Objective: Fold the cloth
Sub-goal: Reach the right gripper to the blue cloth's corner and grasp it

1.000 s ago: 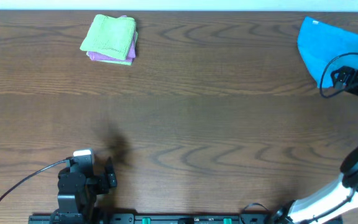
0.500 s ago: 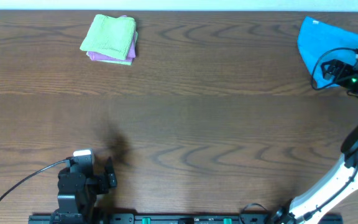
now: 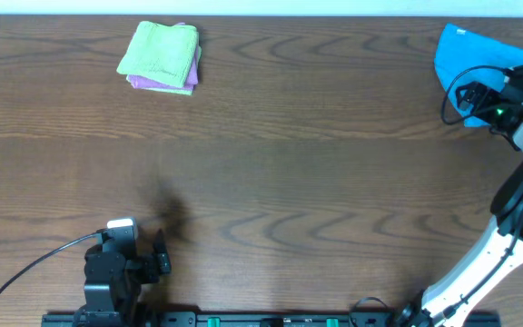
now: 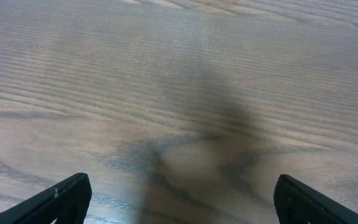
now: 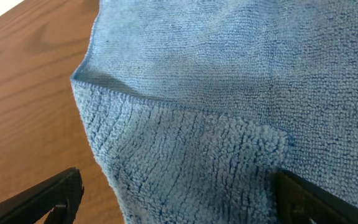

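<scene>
Both pairs gape wide, holding nothing: right fingers (image 5: 36, 200) over the cloth (image 5: 229, 74), left fingers (image 4: 64, 199) above the table (image 4: 179, 68).

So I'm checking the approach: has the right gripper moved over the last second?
Yes. In the overhead view the right gripper has crept farther onto the blue cloth, toward the far edge of the table.
</scene>
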Available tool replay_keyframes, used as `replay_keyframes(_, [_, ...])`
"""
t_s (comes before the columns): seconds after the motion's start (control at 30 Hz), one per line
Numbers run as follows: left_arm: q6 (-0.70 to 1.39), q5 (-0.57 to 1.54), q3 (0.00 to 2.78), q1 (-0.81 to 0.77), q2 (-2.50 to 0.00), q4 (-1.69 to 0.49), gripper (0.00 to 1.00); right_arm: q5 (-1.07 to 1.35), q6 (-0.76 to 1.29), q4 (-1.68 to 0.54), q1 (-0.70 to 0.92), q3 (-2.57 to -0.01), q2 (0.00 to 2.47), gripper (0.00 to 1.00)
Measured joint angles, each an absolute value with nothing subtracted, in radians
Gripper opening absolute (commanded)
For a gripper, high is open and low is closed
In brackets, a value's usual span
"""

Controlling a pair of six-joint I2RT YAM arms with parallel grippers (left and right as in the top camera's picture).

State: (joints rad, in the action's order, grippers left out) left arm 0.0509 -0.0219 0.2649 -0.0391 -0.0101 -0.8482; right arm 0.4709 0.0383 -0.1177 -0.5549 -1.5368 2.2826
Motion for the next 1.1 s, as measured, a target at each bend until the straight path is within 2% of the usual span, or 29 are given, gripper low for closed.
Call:
replay_keyframes(0.27, [0.051,-0.022,0.265,-0.039,-0.01,-0.848,0.95,0.418,0.133,-0.084,-0.547,-1.537,2.284,0.99])
replay_keyframes(0.73, [0.051,-0.022,0.265,-0.039,-0.01,-0.848,0.95,0.528,0.202,-0.153,-0.535,-1.561,2.27,0.94])
replay_keyframes(0.77, [0.051,-0.022,0.265,-0.039,-0.01,-0.848,0.95,0.525,0.202,-0.162,-0.535,-1.561,2.264,0.92])
replay_keyframes(0.87, [0.051,-0.022,0.265,-0.039,-0.01,-0.848,0.95,0.5,0.202,-0.187,-0.535,-1.562,2.243,0.73])
replay_keyframes(0.93, [0.051,-0.022,0.265,-0.039,-0.01,-0.848,0.95,0.457,0.21,-0.208,-0.535,-1.565,2.235,0.64])
replay_keyframes(1.0, [0.051,-0.022,0.265,-0.039,-0.01,-0.848,0.95,0.412,0.209,-0.228,-0.533,-1.566,2.235,0.7])
replay_keyframes(1.1, [0.051,-0.022,0.265,-0.039,-0.01,-0.848,0.95,0.332,0.197,-0.26,-0.527,-1.566,2.235,0.72])
